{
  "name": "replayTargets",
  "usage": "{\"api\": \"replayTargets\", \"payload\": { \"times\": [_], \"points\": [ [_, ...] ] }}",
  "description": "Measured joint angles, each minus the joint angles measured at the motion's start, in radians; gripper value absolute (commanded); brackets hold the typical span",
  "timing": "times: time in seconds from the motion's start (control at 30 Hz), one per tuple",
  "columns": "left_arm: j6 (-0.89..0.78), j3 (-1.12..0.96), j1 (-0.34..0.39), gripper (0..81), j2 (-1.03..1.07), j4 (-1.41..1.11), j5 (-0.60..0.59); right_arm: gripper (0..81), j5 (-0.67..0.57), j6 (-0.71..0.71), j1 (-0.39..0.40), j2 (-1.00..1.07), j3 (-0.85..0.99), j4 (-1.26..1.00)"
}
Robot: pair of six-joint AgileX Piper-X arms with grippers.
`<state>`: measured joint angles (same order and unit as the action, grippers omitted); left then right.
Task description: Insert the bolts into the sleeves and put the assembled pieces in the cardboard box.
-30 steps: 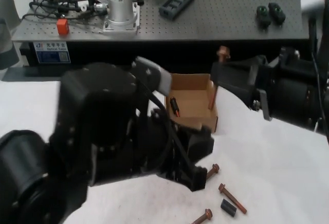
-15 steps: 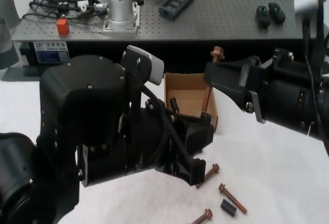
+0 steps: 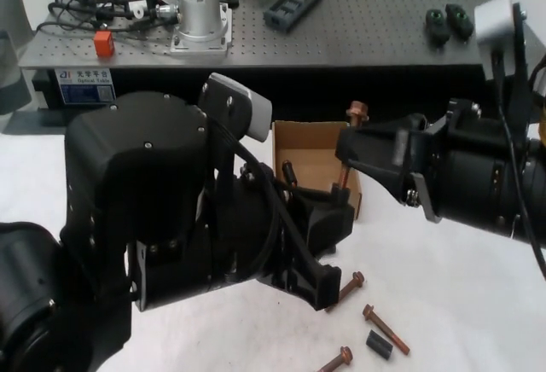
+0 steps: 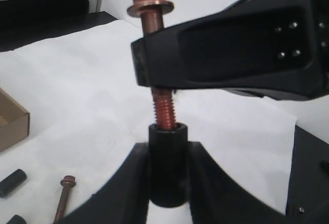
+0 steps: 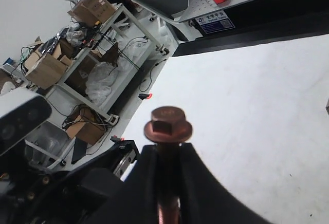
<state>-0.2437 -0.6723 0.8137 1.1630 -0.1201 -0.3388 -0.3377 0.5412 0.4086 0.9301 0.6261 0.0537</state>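
Insertion step: bolt (image 4: 150, 8), clamped in the right gripper's (image 5: 167, 170) closed jaws, hangs below them with its threaded tip just inside the sleeve (image 4: 167, 147). The left gripper's (image 4: 167, 175) jaws grip the sleeve upright. Probably best: hold both coaxial and press straight down. The right arm lies level above the left jaws, near the box (image 3: 307, 146).

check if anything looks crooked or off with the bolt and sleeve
Nothing stands out. The right gripper holds the bolt roughly upright, its threaded tip just inside the sleeve in the left gripper, roughly in line. Spare bolts and a loose sleeve lie flat on the white cover, simply unassembled.
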Motion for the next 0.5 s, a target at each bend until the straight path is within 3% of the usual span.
{"api": "replayTargets", "payload": {
  "times": [0.13,0.17,0.5],
  "points": [
    [0.009,0.0,0.0,0.7,0.0,-0.007,0.0,44.5,-0.023,-0.03,0.0,0.0,0.0,0.051],
    [0.016,0.0,0.0,0.7,0.0,-0.012,0.0,48.6,-0.026,-0.031,0.0,0.0,0.0,0.079],
    [0.068,0.003,-0.029,0.7,0.047,-0.135,0.115,44.0,0.038,-0.168,-0.062,-0.172,0.0,0.357]
  ]
}}
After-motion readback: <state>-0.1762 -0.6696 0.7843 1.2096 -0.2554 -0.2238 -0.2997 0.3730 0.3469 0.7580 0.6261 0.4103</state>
